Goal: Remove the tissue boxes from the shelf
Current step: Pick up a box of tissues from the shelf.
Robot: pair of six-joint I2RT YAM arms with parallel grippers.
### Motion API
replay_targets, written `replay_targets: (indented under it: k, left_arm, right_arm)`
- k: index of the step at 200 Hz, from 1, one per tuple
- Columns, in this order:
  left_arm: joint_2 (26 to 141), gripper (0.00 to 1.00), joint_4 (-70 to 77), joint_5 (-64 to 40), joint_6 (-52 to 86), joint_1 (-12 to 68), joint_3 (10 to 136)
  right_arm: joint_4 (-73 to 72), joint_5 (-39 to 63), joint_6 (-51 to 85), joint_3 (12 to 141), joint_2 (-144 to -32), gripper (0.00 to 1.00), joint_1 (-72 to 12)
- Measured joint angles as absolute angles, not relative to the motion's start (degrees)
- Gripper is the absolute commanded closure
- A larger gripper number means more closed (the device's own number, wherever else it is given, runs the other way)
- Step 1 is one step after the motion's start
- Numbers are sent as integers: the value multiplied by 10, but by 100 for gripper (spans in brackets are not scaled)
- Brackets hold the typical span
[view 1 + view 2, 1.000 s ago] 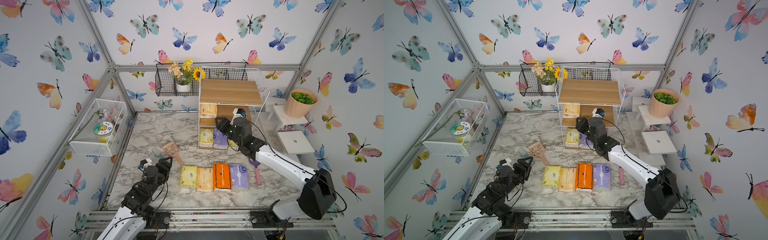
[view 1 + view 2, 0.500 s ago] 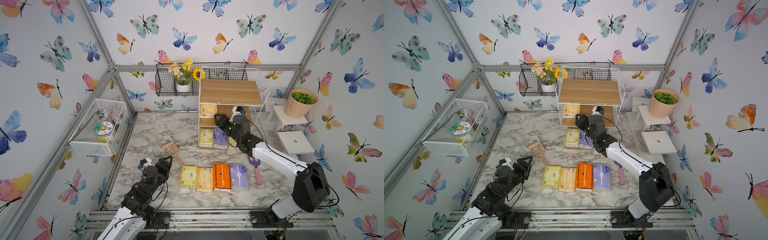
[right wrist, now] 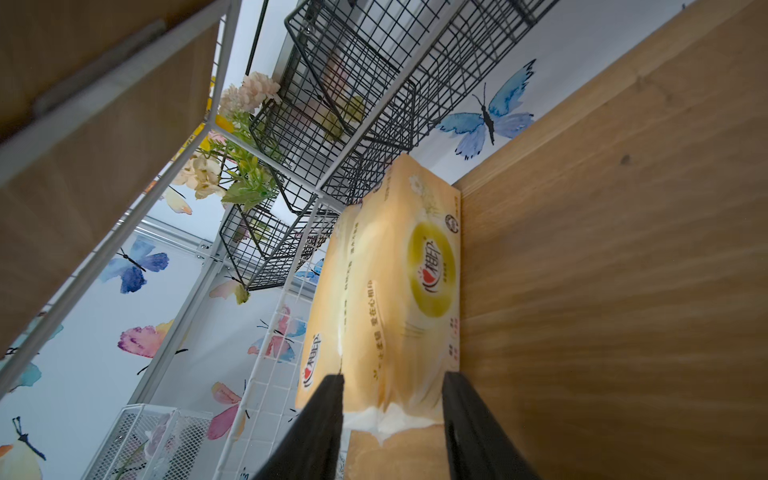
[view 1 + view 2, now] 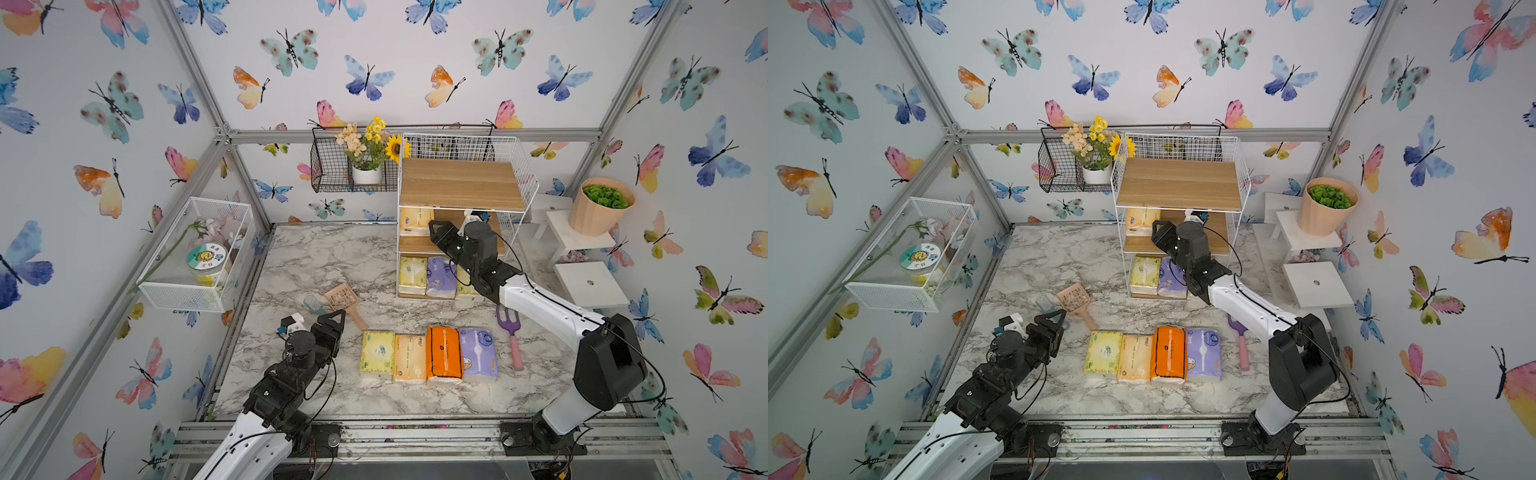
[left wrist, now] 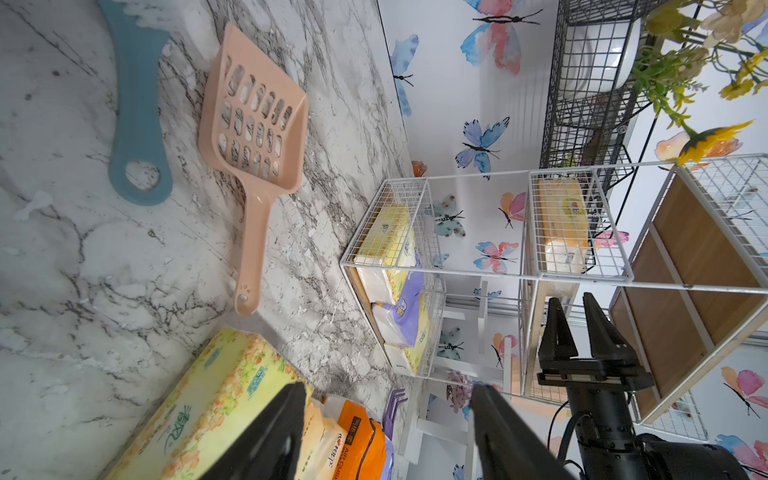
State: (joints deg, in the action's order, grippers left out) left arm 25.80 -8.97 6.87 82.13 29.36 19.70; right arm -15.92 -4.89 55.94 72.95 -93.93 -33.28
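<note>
On the shelf's middle tier, in both top views, a peach pack lies by the mesh side. The right arm reaches in toward it. Three more packs sit on the tier below, and a row of four packs lies on the tabletop.

From the left wrist, the left jaws hang wide and empty.

From the right wrist, the right jaws stand open at the peach pack's near end, and their gap looks narrower than the pack. They could shove it deeper, or pinch only wrapper and drop it.
</note>
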Motion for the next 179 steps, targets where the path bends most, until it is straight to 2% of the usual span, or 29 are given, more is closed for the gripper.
replay_targets:
  k: [61, 127, 179]
  left_arm:
    - [277, 33, -88, 68, 818, 294, 199]
    - [287, 33, -77, 68, 807, 294, 222]
    - [330, 30, -62, 59, 797, 294, 261]
  right_arm:
    - [-155, -48, 554, 748, -960, 65, -329]
    - [-150, -40, 549, 756, -967, 85, -326]
    - [-136, -33, 557, 755, -952, 93, -326]
